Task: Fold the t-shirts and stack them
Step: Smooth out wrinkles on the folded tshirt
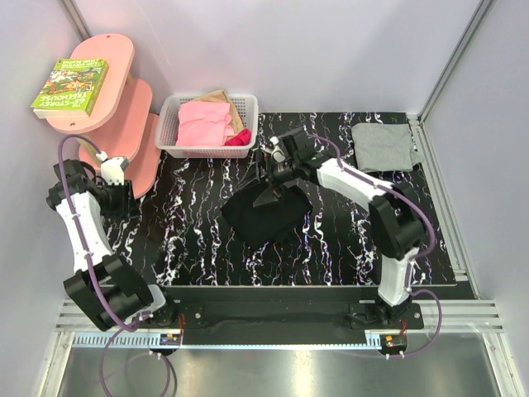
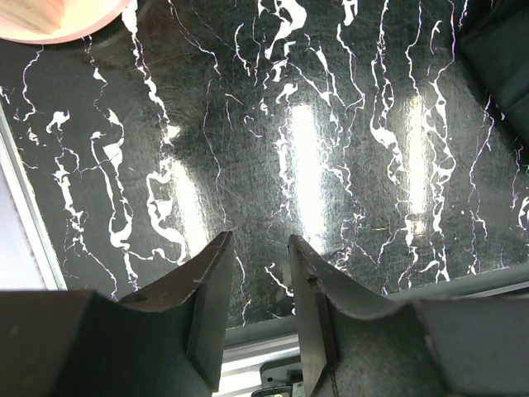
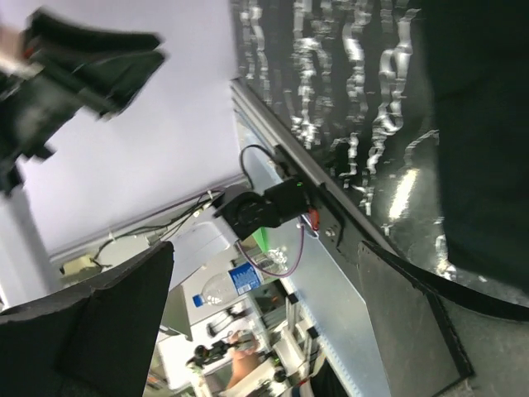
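Right fingers point(image 3: 99, 331) spread wide beside black t-shirt point(image 3: 479, 124), cut off.

The left gripper point(image 2: 256, 248) hangs slightly parted, arm folded; the right gripper point(image 3: 264, 252) gapes wide, arm outstretched.

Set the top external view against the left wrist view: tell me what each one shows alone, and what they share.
Only the top external view: the folded grey t-shirt at the far right, the white basket of pink clothes, the green book, and the right pincer over the black t-shirt. Only the left wrist view: the left pincer close up, its fingers apart with nothing between them. Shared: the marbled table, an edge of the pink shelf, and a dark corner that is probably the black t-shirt.
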{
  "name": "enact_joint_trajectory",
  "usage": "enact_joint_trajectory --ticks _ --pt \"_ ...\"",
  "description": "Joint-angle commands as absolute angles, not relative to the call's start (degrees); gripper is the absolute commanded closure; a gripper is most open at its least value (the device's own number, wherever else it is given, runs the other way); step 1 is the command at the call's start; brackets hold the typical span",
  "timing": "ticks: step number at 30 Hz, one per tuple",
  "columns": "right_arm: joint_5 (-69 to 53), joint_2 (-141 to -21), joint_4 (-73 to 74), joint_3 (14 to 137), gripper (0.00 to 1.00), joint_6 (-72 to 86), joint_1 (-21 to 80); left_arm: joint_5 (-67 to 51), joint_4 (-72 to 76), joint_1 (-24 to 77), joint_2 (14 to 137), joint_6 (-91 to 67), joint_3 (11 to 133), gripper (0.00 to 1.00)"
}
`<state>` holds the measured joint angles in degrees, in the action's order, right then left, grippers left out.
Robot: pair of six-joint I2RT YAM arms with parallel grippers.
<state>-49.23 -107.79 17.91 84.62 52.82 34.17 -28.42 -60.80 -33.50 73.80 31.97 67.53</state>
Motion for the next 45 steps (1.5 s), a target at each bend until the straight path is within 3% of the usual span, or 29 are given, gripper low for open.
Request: enact_joint_trajectory --ticks 1,6,14,25,38,45 --pt "-52.29 -115.56 12.67 87.71 0.00 54.93 33.93 -27.95 -60.56 -33.84 72.25 33.05 67.24 0.62" --pt "-52.74 -122.69 11.08 86.42 0.00 54.41 33.05 -27.07 -60.56 -33.92 71.20 33.66 67.06 0.62" --pt "-51.06 -122.00 10.46 78.49 0.00 53.17 31.90 -27.42 -60.64 -33.84 71.72 33.93 66.80 0.62" --pt "-52.03 -115.13 14.41 91.14 0.00 53.00 34.36 -27.07 -60.99 -33.84 71.02 33.49 67.59 0.62" --pt "-53.88 -135.16 11.16 97.99 0.00 51.07 34.81 -26.54 -61.35 -33.84 70.84 33.31 67.76 0.62" --pt "-52.65 -136.33 13.27 96.07 0.00 47.73 34.89 -26.63 -61.70 -33.93 70.14 33.57 67.06 0.62"
